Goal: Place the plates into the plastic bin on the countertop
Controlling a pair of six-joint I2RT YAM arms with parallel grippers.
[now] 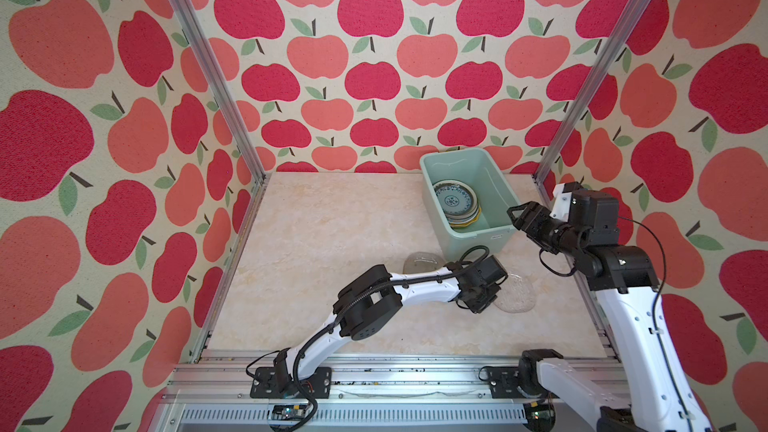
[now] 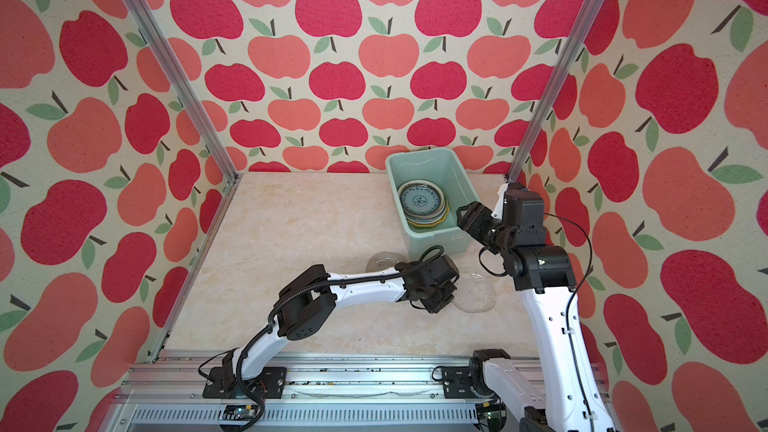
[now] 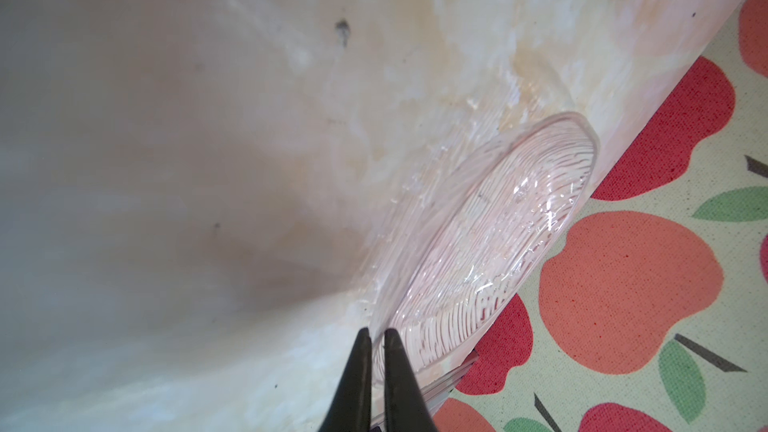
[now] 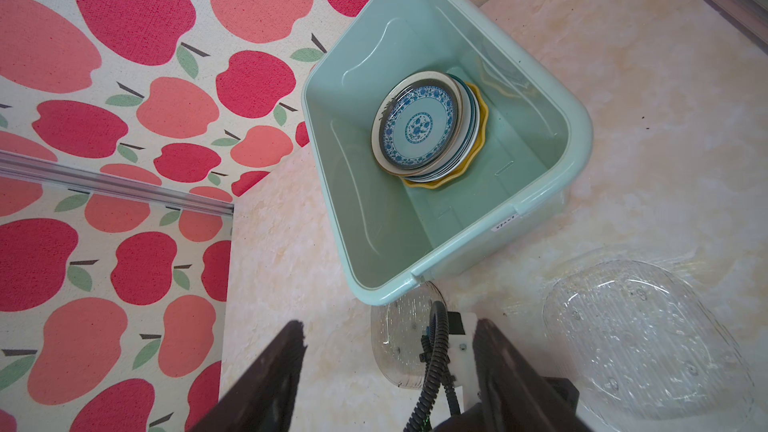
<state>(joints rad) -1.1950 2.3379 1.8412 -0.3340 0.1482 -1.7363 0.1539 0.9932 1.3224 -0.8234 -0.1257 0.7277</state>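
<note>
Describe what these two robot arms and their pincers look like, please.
Both the left arm and the right arm have glossy white shells linked by chunky black joint housings. A ribbed black cable conduit runs along the left arm. A thin black cable loops beside the right one. The left gripper and the right gripper each end in two dark, tapering fingers.

Left half of countertop (image 1: pixel 299 251): bare; you can pass freely from front rail (image 1: pixel 395 361) to back wall (image 1: pixel 332 118).
Plastic bin (image 1: pixel 476 243): stands back right, at the wall; its sides block you at low level.
Bin interior: plate stack (image 1: pixel 455 203) fills the near left; the floor is free behind and right of it.
Left arm (image 1: pixel 415 286): crosses the middle and overlies the half-hidden glass plate (image 1: pixel 422 261).
Ribbed glass plate (image 1: pixel 517 297): lies between that arm's wrist and the right arm (image 1: pixel 623 326).
Right gripper (image 1: pixel 513 217): hangs spread at the bin's near right corner.
</note>
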